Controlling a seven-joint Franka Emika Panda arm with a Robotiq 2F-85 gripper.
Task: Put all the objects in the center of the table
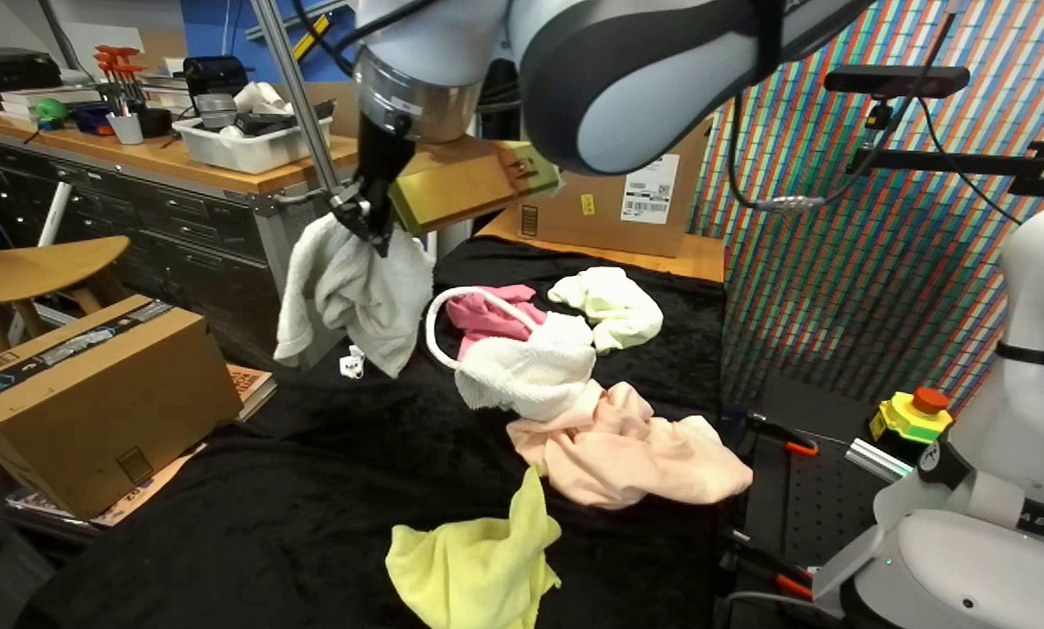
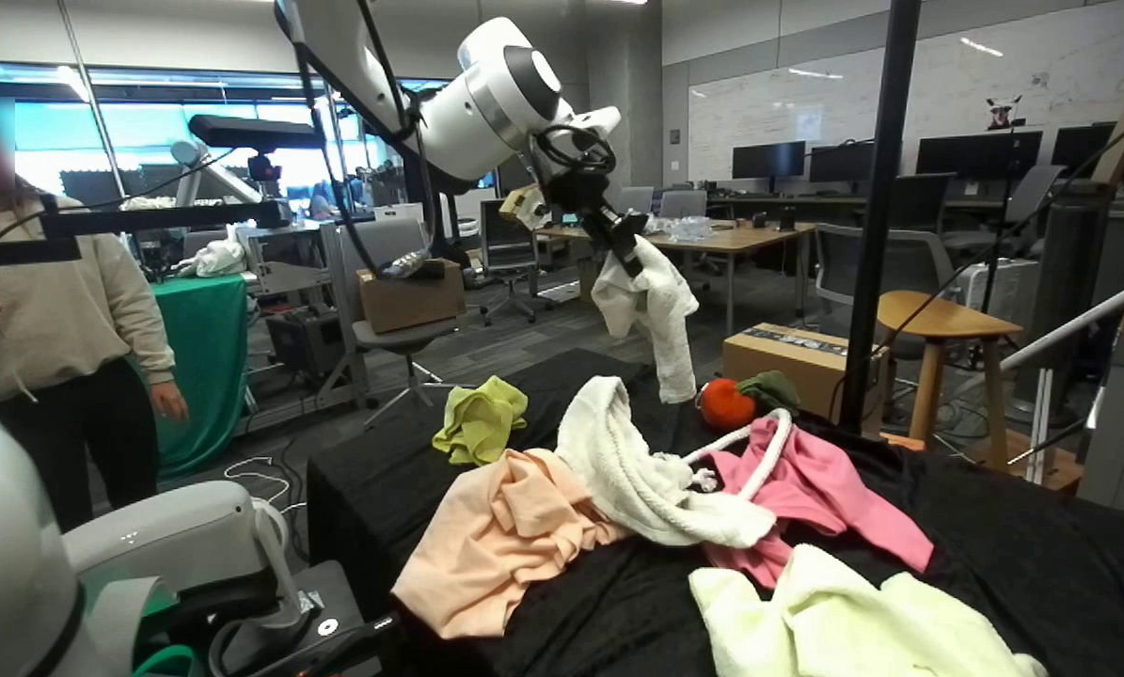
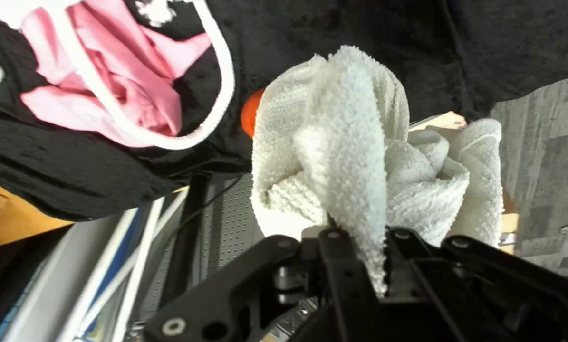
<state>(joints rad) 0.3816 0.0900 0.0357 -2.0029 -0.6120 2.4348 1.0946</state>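
Clearly, a white cloth (image 1: 369,301) is pinched by the fingers (image 3: 341,266), which are pressed together on one fold of it. In an exterior view it is held up in the air, left of the frame's middle, with its long side hanging down. The middle of the tabletop (image 1: 312,489) is found to the right of it and lower. There, a second white cloth (image 1: 522,374), a white cord (image 1: 432,328), a pink cloth (image 1: 491,314) and a peach cloth (image 1: 626,450) are bunched close together. So a move to the right and down in that frame is probably needed before the pinched white cloth is let go. In the wrist view, the white cord and the pink cloth are shown at the upper left.

Some things are hard to see. In the wrist view, a red ball (image 3: 249,114) is partly hidden by the pinched white cloth, and whether they touch cannot be told. The tips of the fingers are hard to make out among the folds. In an exterior view, a yellow-green cloth (image 1: 482,559) is cut off by the bottom edge.
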